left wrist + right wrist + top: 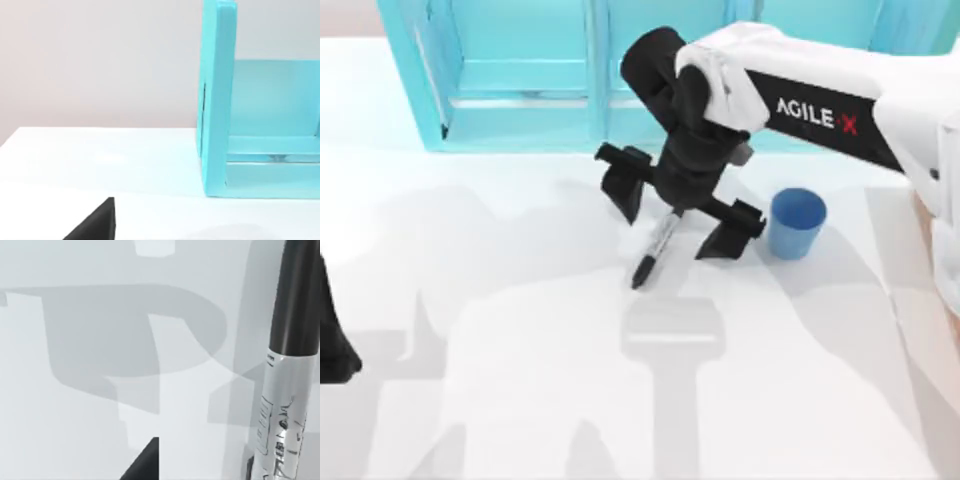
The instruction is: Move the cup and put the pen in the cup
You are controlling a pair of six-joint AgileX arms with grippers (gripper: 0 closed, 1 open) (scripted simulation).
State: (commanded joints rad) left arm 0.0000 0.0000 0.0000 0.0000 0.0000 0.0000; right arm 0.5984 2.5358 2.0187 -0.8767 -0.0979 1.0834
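The pen [655, 250], black with a pale labelled barrel, slants toward the front of the white table [520, 300], its upper end hidden under my right gripper [672, 228]. That gripper is open, one finger on each side of the pen and neither touching it. In the right wrist view the pen [287, 365] runs close by. The blue cup [796, 222] stands upright just right of the gripper, apart from it. My left arm [335, 345] is parked at the table's left edge.
A turquoise open cabinet [520, 90] stands along the back of the table, behind the right arm; in the left wrist view its side wall [220, 100] is ahead on the white surface.
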